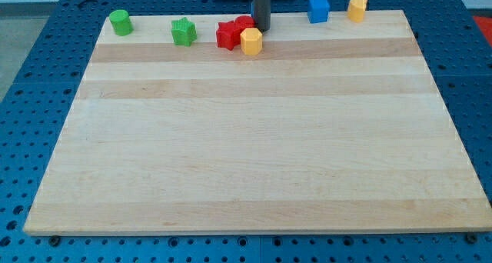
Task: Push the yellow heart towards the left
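The yellow heart (357, 8) stands at the top right edge of the wooden board (254, 140), just right of a blue cube (318, 9). My tip (261, 29) is at the top middle, well to the left of the heart. It stands against the right side of a red block (244, 23) and just above a yellow hexagonal block (251, 41). A red star (227, 35) touches the yellow hexagonal block on its left.
A green star (184, 31) and a green cylinder (119, 22) stand along the top edge to the left. The board lies on a blue perforated table (31, 101).
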